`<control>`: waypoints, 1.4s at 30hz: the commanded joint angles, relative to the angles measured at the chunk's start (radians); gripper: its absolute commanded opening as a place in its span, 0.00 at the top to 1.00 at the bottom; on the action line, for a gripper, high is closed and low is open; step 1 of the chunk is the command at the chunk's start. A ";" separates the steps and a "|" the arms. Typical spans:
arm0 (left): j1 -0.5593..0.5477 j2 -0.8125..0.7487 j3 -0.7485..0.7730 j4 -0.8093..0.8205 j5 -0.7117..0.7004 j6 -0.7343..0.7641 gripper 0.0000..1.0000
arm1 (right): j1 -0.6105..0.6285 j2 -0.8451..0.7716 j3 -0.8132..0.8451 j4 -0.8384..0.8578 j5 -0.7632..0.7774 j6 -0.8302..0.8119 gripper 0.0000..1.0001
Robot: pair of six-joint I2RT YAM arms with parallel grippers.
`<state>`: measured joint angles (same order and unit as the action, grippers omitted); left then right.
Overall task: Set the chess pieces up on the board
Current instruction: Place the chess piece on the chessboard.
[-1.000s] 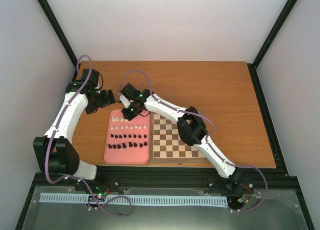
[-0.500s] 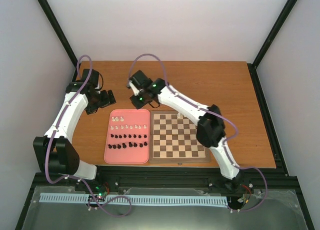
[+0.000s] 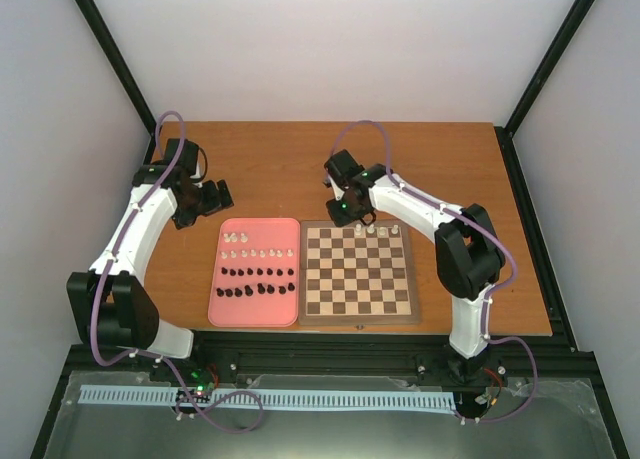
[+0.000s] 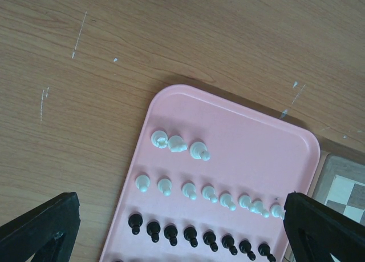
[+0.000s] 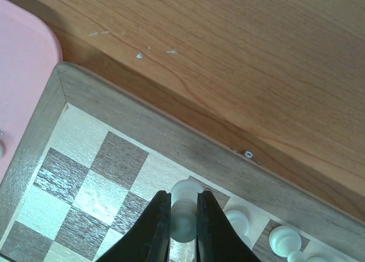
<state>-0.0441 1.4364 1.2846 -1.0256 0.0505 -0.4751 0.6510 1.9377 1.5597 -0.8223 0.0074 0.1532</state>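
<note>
Pinching 1 white piece (image 5: 185, 216), right tool (image 5: 183, 200)

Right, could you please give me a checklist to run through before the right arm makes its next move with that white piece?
1. Right pincer shut on the white piece: ok.
2. Piece over the far row of the board: ok.
3. Square beneath it free: cannot tell, the pincer hides it.
4. Room beside the neighbouring white piece: cannot tell, it stands close.
5. Left pincer open and off the board: ok.
6. Other pieces in rows on the pink tray: ok.
</note>
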 commanded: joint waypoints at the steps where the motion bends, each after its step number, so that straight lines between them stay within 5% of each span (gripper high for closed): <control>1: 0.005 0.007 0.005 0.014 0.018 -0.010 0.00 | -0.007 -0.031 -0.030 0.026 0.007 -0.018 0.96; 42: 0.005 0.022 0.004 0.018 0.023 -0.001 0.00 | -0.010 -0.014 -0.099 0.050 0.020 -0.011 0.90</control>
<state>-0.0437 1.4509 1.2831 -1.0176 0.0643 -0.4747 0.6456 1.9121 1.4513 -0.7879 0.0223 0.1429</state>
